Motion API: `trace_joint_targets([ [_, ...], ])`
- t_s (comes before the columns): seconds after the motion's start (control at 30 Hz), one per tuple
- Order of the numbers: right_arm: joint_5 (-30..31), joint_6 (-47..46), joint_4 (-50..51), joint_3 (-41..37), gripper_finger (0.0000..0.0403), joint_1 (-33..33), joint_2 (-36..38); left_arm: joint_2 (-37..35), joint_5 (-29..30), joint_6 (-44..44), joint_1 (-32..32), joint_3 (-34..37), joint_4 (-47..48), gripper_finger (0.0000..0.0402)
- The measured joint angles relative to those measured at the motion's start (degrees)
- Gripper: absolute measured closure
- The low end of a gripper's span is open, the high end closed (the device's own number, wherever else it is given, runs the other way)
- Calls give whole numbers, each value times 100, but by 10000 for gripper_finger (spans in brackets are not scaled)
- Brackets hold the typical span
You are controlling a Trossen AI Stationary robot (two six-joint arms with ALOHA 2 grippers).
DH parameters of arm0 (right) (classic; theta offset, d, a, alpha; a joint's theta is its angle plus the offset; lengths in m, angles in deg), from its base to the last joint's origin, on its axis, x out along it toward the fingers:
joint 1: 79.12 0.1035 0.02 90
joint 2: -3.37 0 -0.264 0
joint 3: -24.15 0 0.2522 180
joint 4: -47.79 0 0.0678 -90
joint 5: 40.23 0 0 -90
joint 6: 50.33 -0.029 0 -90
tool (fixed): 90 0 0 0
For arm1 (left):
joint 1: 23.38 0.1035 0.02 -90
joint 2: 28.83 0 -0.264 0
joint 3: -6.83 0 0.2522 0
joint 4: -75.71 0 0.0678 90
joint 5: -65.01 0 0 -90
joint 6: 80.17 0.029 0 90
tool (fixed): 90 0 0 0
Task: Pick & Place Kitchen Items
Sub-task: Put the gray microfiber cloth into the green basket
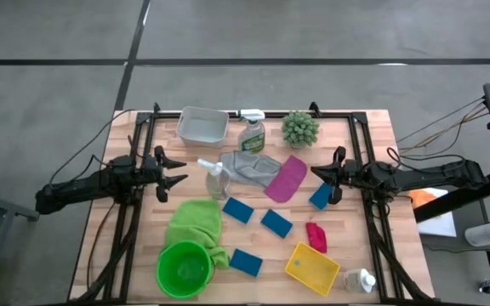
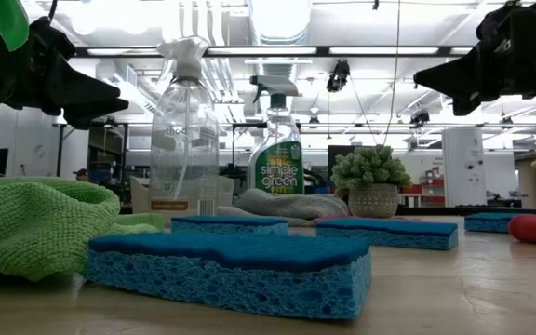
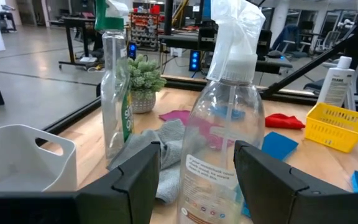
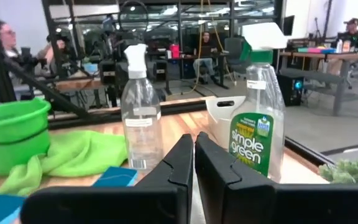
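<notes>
Two end effectors above worktop (image 1: 373, 127): left end effector (image 1: 179, 171) half spread, empty, lined up with clear spray bottle (image 1: 217, 180) just ahead for gripping; right end effector (image 1: 320, 173) closed, empty, waiting.

left gripper (image 1: 181, 170) jaws parted; right gripper (image 1: 316, 172) jaws closed

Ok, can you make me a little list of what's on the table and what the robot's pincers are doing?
Left pincer: open, off the table, facing the clear spray bottle
Right pincer: shut, holding nothing
Sponges: four blue ones, around the middle
Cloths: green, grey, pink
Containers: green bowl, yellow basket, white bin
Plant: back edge
</notes>
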Motion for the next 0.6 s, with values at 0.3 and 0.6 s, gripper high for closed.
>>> trace_joint_targets([
  [0.3, 184, -591, 129, 387, 240, -26, -761, 0, 2, 1, 0, 1, -30, 195],
  [0.6, 471, -78, 184, 1511, 95, -83, -2474, -2, -7, -2, 2, -26, -97, 195],
])
